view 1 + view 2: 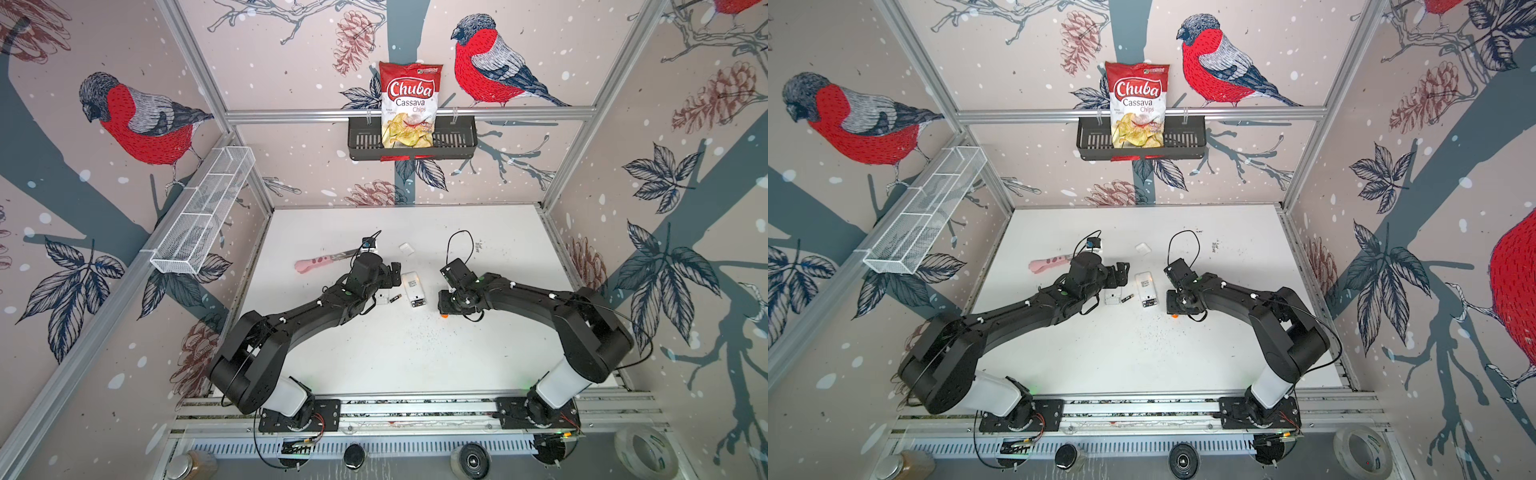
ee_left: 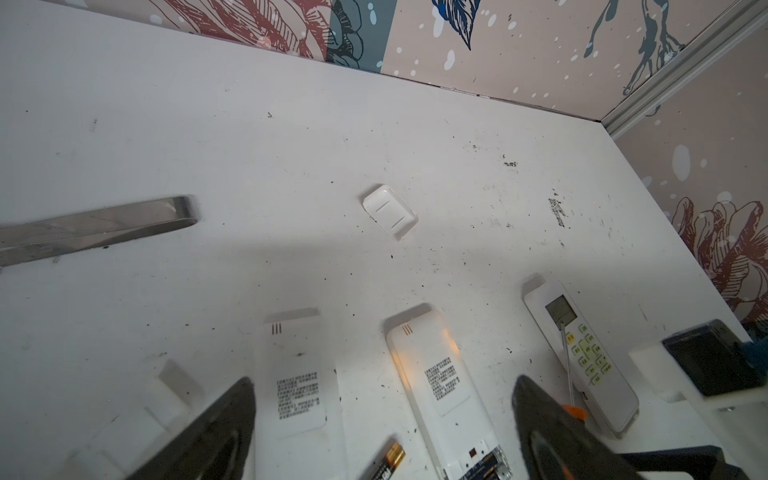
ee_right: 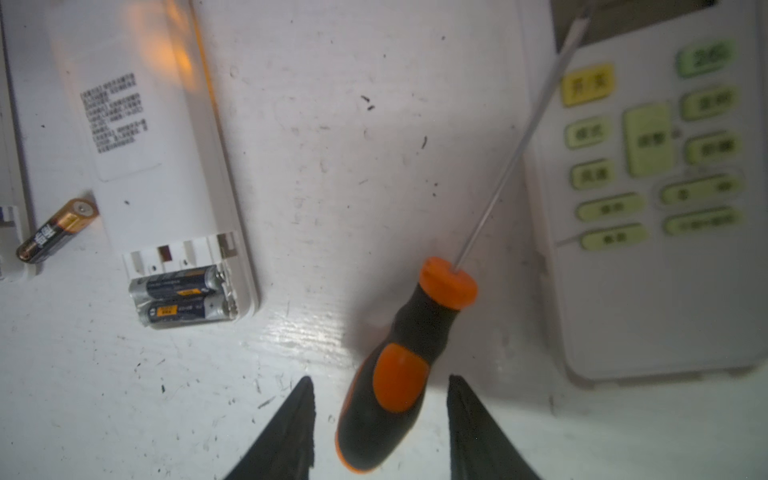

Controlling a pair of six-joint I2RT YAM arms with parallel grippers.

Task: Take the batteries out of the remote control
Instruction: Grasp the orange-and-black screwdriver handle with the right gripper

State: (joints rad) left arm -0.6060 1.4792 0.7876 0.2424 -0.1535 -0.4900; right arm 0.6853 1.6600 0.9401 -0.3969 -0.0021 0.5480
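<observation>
So the right tool (image 3: 380, 386) straddled the orange-and-black-handled screwdriver (image 3: 415, 320), gaps both sides, no grip; the left tool (image 2: 384, 382) gaped empty. Two slim black cylindrical batteries (image 3: 183, 297) sat in the white plastic remote (image 3: 137, 124), with a third battery (image 3: 58, 230) loose on the table (image 3: 332, 166) beside it.

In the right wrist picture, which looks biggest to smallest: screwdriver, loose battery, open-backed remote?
1. open-backed remote, though cropped by the frame.
2. screwdriver, nearest the camera, so possibly flattered.
3. loose battery, clearly smallest.
</observation>
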